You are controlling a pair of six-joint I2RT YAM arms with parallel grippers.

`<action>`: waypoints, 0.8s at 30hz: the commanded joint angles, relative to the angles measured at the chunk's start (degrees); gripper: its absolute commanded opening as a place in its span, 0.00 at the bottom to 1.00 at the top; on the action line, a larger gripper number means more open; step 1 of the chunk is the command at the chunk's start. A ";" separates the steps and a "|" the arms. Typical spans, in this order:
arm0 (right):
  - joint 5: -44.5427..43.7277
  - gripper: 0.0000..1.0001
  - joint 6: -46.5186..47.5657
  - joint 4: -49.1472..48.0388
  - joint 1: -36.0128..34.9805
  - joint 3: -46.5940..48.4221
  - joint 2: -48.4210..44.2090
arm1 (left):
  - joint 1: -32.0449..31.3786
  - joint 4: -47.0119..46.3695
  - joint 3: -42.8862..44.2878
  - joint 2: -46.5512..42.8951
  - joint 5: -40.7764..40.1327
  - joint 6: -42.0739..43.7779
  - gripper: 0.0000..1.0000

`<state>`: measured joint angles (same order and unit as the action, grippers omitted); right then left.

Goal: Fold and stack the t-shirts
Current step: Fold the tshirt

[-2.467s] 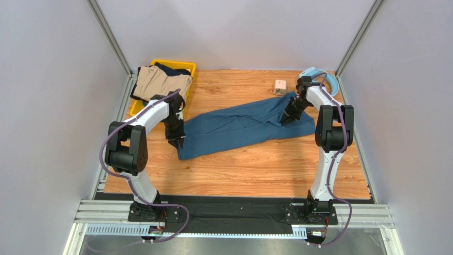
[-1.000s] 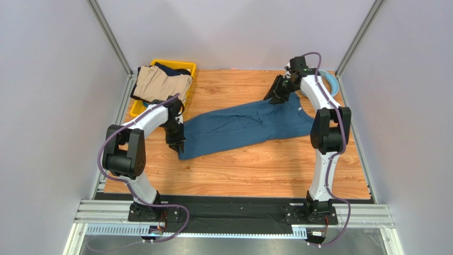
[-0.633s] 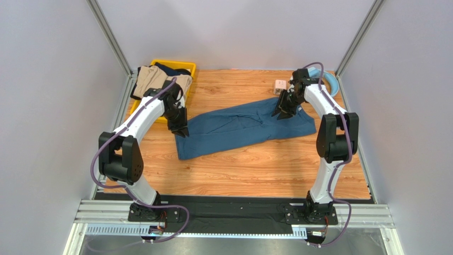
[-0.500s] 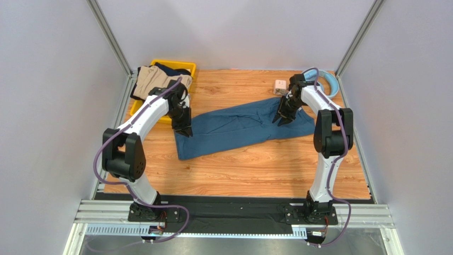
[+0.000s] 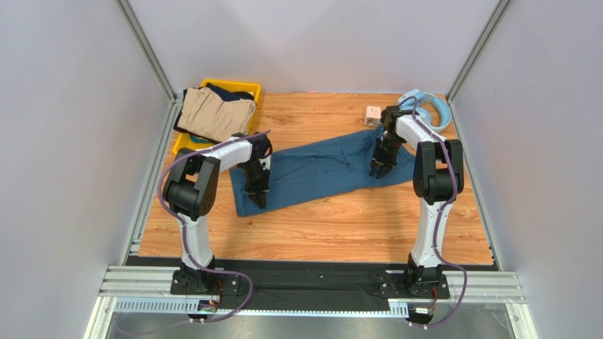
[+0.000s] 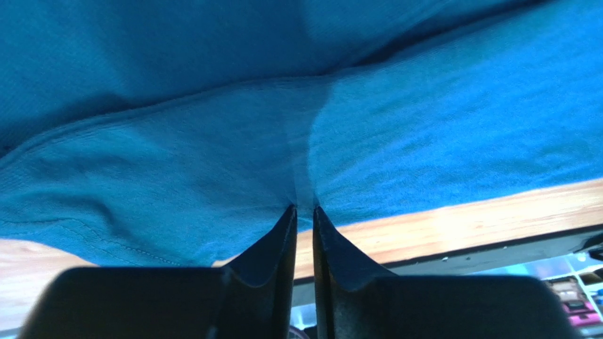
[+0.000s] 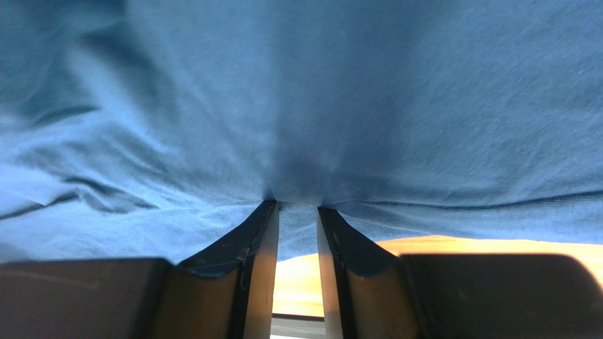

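The teal t-shirt (image 5: 318, 166) lies spread in a long slanted band across the middle of the tabletop (image 5: 318, 226), running from lower left toward the upper right of the top view. The left gripper (image 5: 257, 196) sits at its lower-left end, and the wrist view shows it clenched on a thin pinch of the near hem. The right gripper (image 5: 378, 169) is at the near edge toward the right end, its jaws narrowed with cloth caught between them.

The shirt looks light, limp and wrinkle-prone. It will likely sag and drag between the two holds, so hem or seam edges, where the layers are doubled, seem the surest places to grip. A thin pinch could slip out.

A tan garment (image 5: 212, 113) and a navy garment (image 5: 230, 92) lie bunched in the yellow bin (image 5: 251, 88) at upper left.
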<state>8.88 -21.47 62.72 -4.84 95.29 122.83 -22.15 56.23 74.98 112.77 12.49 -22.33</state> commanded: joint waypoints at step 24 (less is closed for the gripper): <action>-5.19 0.00 4.16 0.91 -6.41 -1.60 -5.04 | -1.49 -1.21 -14.88 -25.66 1.14 -5.71 0.00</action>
<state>6.46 -17.91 64.73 -11.07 93.01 122.45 -23.55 54.65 54.70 93.41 13.10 -26.72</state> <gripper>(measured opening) 0.007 0.003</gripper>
